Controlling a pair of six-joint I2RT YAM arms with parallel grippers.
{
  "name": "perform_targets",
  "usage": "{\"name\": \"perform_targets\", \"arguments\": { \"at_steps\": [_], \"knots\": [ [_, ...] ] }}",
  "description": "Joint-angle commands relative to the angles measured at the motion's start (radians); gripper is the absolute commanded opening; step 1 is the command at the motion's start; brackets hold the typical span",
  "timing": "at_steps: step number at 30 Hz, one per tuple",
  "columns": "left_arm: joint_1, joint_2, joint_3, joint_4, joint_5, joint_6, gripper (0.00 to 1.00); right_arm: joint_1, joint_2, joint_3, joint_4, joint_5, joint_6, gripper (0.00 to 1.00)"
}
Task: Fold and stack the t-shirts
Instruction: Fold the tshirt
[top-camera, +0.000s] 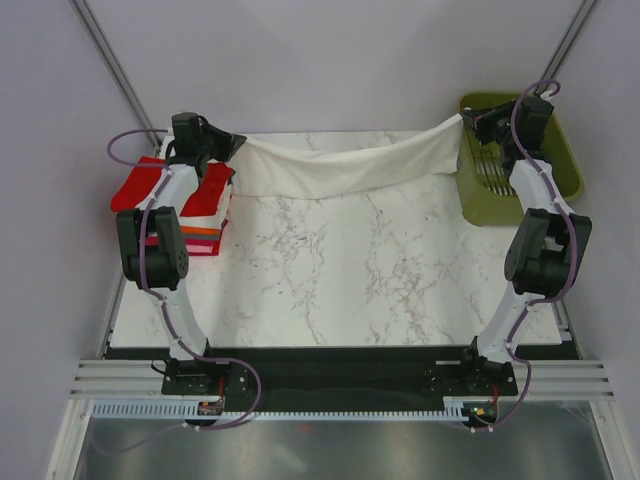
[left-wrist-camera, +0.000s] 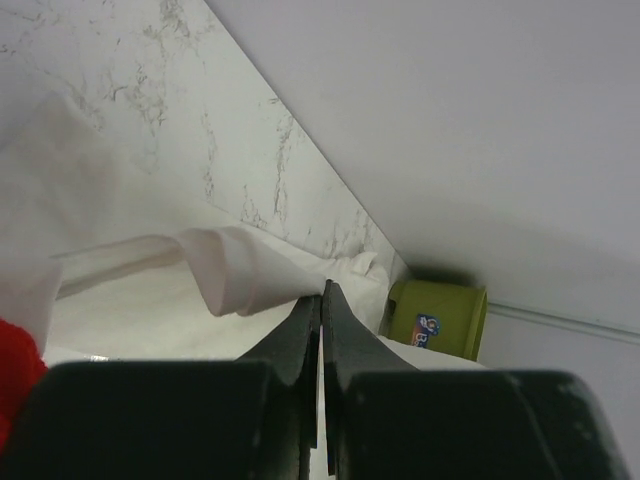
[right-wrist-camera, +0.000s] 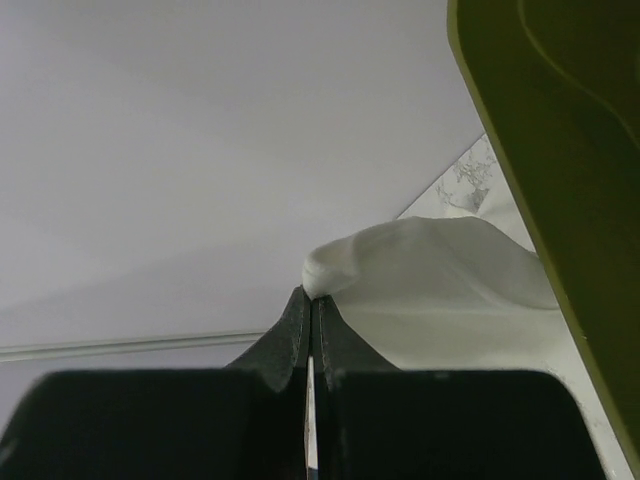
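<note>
A large white t-shirt (top-camera: 340, 165) hangs stretched across the back of the marble table (top-camera: 340, 280), sagging in the middle. My left gripper (top-camera: 240, 142) is shut on its left end and my right gripper (top-camera: 466, 120) is shut on its right end. In the left wrist view the jaws (left-wrist-camera: 322, 292) pinch a rolled edge of the white cloth (left-wrist-camera: 240, 265). In the right wrist view the jaws (right-wrist-camera: 312, 294) pinch a bunched corner of the cloth (right-wrist-camera: 430, 270). A stack of folded t-shirts (top-camera: 130, 190), red on top with white, orange and pink-red layers below, lies at the back left under my left arm.
An olive-green plastic basket (top-camera: 560, 170) stands at the back right, partly under my right arm; its wall (right-wrist-camera: 560, 120) fills the right of the right wrist view. The left wrist view shows it (left-wrist-camera: 445, 320) far off. Grey walls enclose the table.
</note>
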Motion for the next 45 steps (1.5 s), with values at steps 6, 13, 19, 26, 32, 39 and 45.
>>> {"name": "perform_targets", "arguments": {
  "at_steps": [6,13,19,26,32,39,45],
  "knots": [
    [-0.001,-0.127,-0.110,0.090,0.041,0.035,0.02,-0.006,-0.092,-0.078,0.042,-0.017,-0.050,0.00],
    [-0.028,-0.224,-0.236,0.094,0.044,0.058,0.02,-0.007,-0.242,-0.236,0.038,-0.001,-0.082,0.00],
    [-0.085,-0.284,-0.345,0.101,0.032,0.074,0.02,-0.033,-0.391,-0.420,0.033,0.049,-0.110,0.00],
    [-0.114,-0.402,-0.484,0.102,-0.004,0.098,0.02,-0.067,-0.529,-0.620,-0.012,0.071,-0.170,0.00],
    [-0.113,-0.561,-0.676,0.088,-0.060,0.095,0.02,-0.068,-0.628,-0.782,-0.018,0.098,-0.210,0.00],
    [-0.108,-0.713,-0.912,0.096,-0.065,0.130,0.02,-0.068,-0.812,-0.949,-0.093,0.174,-0.276,0.00],
    [-0.097,-0.853,-1.103,0.085,-0.096,0.149,0.02,-0.068,-0.970,-1.135,-0.192,0.289,-0.300,0.00]
  ]
}}
